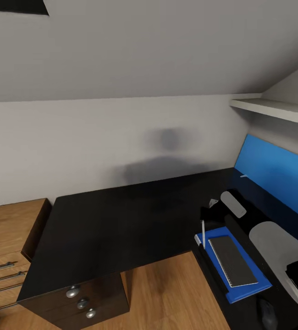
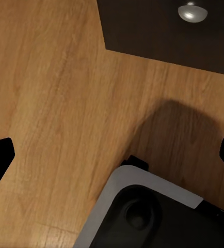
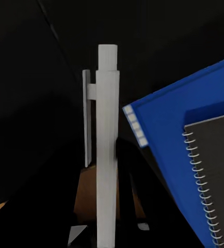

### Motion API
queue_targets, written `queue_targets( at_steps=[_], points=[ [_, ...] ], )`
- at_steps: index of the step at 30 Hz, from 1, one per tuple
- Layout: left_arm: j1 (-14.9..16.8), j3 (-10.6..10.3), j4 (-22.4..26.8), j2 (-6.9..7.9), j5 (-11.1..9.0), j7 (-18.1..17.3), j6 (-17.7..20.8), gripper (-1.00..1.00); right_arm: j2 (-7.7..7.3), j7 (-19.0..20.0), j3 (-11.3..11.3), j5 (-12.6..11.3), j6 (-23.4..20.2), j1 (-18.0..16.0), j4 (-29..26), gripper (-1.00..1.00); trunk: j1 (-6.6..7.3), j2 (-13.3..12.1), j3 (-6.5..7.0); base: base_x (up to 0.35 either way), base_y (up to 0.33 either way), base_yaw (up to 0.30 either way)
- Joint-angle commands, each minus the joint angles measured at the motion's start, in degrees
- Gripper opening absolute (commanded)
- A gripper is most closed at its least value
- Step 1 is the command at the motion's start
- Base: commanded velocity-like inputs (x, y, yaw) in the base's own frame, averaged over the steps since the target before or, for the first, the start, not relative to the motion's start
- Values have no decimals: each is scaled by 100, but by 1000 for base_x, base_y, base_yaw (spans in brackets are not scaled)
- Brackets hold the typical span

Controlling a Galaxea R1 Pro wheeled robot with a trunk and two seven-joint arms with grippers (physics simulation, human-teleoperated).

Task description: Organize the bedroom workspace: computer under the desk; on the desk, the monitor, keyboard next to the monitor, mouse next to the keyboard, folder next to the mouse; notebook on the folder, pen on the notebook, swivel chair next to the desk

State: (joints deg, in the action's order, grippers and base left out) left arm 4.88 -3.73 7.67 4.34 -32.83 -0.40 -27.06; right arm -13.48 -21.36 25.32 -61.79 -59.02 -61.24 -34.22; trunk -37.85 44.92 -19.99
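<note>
Pen-stacking step: right end effector (image 3: 106,235) grips the pen (image 3: 106,144) upright just beside the folder (image 1: 247,284) and the notebook (image 1: 233,260) stacked on the counter (image 1: 121,220); next, lay pen on notebook; left end effector spread open.

— Desk (image 1: 121,215)?
— Glossy black, under the sloped wall.
— Folder (image 1: 247,284)?
— Bright blue, flat on desk; grey spiral notebook (image 1: 232,260) stacked on it.
— Pen (image 3: 106,150)?
— White, upright beside the folder.
</note>
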Motion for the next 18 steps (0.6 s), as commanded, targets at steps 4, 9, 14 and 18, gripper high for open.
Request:
queue_targets(
  at_steps=[4,9,14,18],
  points=[
    [2,-40,-3,4,-48,-4,-19,100,-13,-44,35,-55,4,23,-12,-100,-1,6,-7,0,0,0],
    [3,-40,-3,5,-48,-4,-20,100,-14,-39,44,81,162,68,-19,-100,-1,6,-7,0,0,0],
    [1,-40,-3,5,-48,-4,-22,100,-14,-28,44,484,357,134,-46,-100,-1,6,-7,0,0,0],
    [1,-40,-3,5,-48,-9,-22,100,-14,-13,43,687,601,164,-53,-100,-1,6,-7,0,0,0]
  ],
)
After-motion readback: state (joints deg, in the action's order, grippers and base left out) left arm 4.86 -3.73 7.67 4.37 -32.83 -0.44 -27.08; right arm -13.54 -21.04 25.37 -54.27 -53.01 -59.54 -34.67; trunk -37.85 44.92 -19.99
